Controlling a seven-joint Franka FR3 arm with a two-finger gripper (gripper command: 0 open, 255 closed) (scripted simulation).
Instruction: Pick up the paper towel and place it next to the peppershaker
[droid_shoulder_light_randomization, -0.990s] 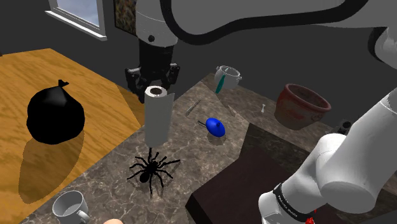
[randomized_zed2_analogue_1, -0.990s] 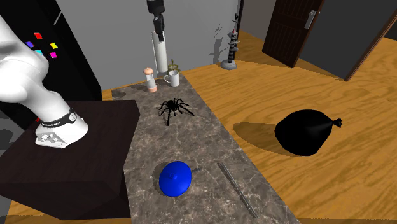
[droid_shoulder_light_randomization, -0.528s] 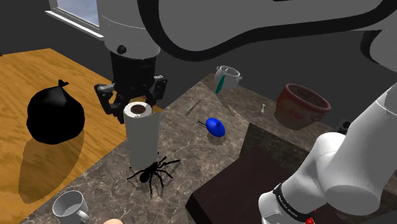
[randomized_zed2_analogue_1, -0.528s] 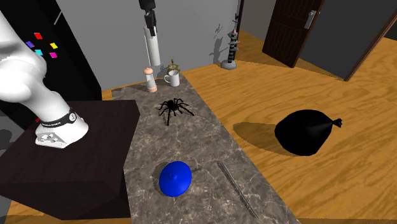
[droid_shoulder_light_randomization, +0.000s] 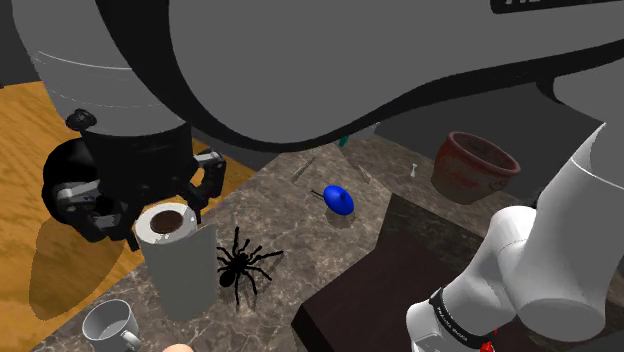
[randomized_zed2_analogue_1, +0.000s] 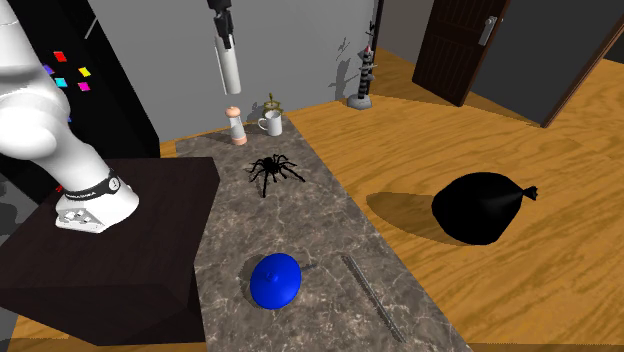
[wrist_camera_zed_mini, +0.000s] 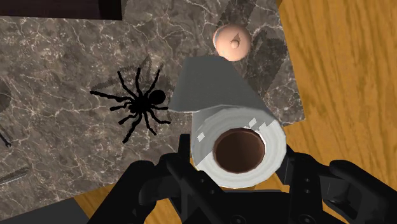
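My black gripper (droid_shoulder_light_randomization: 150, 205) is shut on the top of a white paper towel roll (droid_shoulder_light_randomization: 180, 260) and holds it in the air over the marble counter (droid_shoulder_light_randomization: 300, 235). In the second exterior view the roll (randomized_zed2_analogue_1: 228, 62) hangs a little tilted from the gripper (randomized_zed2_analogue_1: 222, 18), just above the pepper shaker (randomized_zed2_analogue_1: 235, 126), a pale shaker with a pinkish cap. The wrist view looks down the roll's brown core (wrist_camera_zed_mini: 236, 147) between the fingers of the gripper (wrist_camera_zed_mini: 235, 177), with the shaker's cap (wrist_camera_zed_mini: 231, 41) just beyond the roll's far end, near the counter's corner.
A black toy spider (randomized_zed2_analogue_1: 272, 170) lies mid-counter beside the roll's path. A white mug (randomized_zed2_analogue_1: 270, 123) stands right of the shaker. A blue object (randomized_zed2_analogue_1: 275, 279) and a thin metal utensil (randomized_zed2_analogue_1: 370, 297) lie farther along. The dark stand (randomized_zed2_analogue_1: 110, 240) borders the counter. A black bag (randomized_zed2_analogue_1: 480, 207) sits on the wooden floor.
The gripper has carried the roll along the counter past the spider toward the shaker and mug, down and left in the shoulder view. Its grip on the roll is unchanged.
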